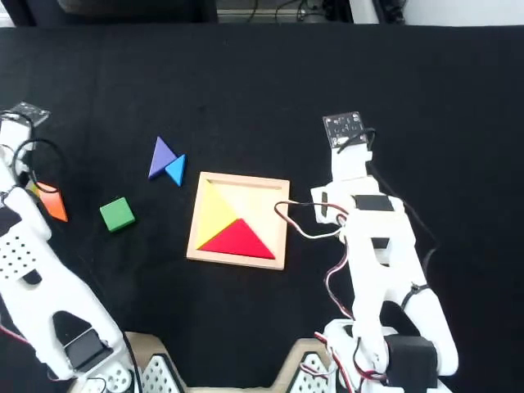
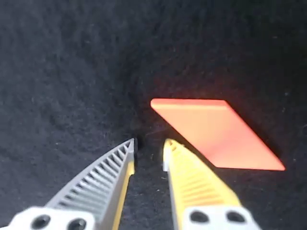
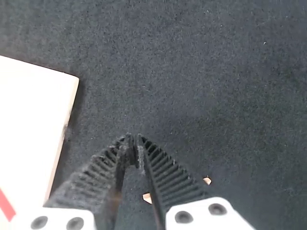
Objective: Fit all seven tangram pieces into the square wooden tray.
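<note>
The square wooden tray (image 1: 282,221) lies mid-table with a yellow triangle (image 1: 214,209) and a red triangle (image 1: 237,240) in it. A purple triangle (image 1: 161,155) and a small blue triangle (image 1: 175,169) touch each other to the tray's left. Further left are a green square (image 1: 117,214) and an orange parallelogram (image 1: 54,203). My left gripper (image 2: 148,143) is low over the cloth, slightly open and empty, with the orange parallelogram (image 2: 216,132) just beside its yellow finger (image 2: 192,182). My right gripper (image 3: 133,140) is shut on nothing, just off the tray's corner (image 3: 43,110).
A black cloth covers the table. The right arm (image 1: 364,221) stands close against the tray's right side, with loose wires (image 1: 299,221) trailing beside the rim. The left arm (image 1: 33,278) rises along the left edge. Open cloth lies behind the tray.
</note>
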You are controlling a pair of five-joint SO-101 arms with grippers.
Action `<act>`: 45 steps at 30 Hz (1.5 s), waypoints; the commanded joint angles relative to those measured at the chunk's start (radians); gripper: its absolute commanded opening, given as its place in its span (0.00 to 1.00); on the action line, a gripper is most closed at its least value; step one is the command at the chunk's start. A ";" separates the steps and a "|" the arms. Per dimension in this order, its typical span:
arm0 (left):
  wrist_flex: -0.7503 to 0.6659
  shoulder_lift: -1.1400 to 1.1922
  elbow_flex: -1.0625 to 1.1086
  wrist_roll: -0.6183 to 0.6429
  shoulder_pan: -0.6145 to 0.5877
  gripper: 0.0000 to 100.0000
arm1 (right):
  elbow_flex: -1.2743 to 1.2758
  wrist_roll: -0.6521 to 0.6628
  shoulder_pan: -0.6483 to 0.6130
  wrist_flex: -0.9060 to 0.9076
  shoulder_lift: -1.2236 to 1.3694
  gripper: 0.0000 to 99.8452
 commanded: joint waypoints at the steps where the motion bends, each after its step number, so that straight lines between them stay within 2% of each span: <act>1: 0.026 -0.003 0.005 -0.002 0.125 0.16 | -0.001 0.011 -0.015 -0.017 -0.028 0.01; 4: 0.032 -0.005 0.007 0.051 0.188 0.16 | -0.001 0.011 -0.015 -0.017 -0.028 0.01; 12: 0.169 -0.008 0.005 0.058 0.332 0.16 | -0.001 0.011 -0.015 -0.017 -0.028 0.01; 16: 0.178 -0.017 -0.035 0.057 0.305 0.16 | -0.001 0.011 -0.015 -0.017 -0.028 0.01; 20: 0.265 -0.106 -0.179 0.038 0.248 0.16 | -0.002 0.011 -0.017 -0.017 -0.028 0.01; 22: 0.265 -0.173 -0.102 -0.034 0.239 0.18 | -0.002 0.011 -0.017 -0.017 -0.028 0.01; 24: 0.264 -0.278 0.064 -0.100 0.237 0.21 | -0.002 0.011 -0.017 -0.017 -0.028 0.01; 28: 0.249 -0.509 0.410 -0.207 0.259 0.19 | -0.002 0.012 -0.017 -0.017 -0.028 0.01; 32: 0.028 -0.677 0.700 -0.242 0.239 0.19 | -0.002 0.012 -0.017 -0.017 -0.028 0.01; 38: -0.319 -0.804 1.070 -0.265 0.229 0.19 | 0.001 0.012 -0.017 -0.017 -0.028 0.01; 41: -0.446 -0.859 1.181 -0.259 0.211 0.19 | 0.001 0.012 -0.017 -0.017 -0.028 0.01; 45: -0.546 -0.930 1.239 -0.204 0.213 0.21 | -0.001 0.012 -0.017 -0.017 -0.028 0.01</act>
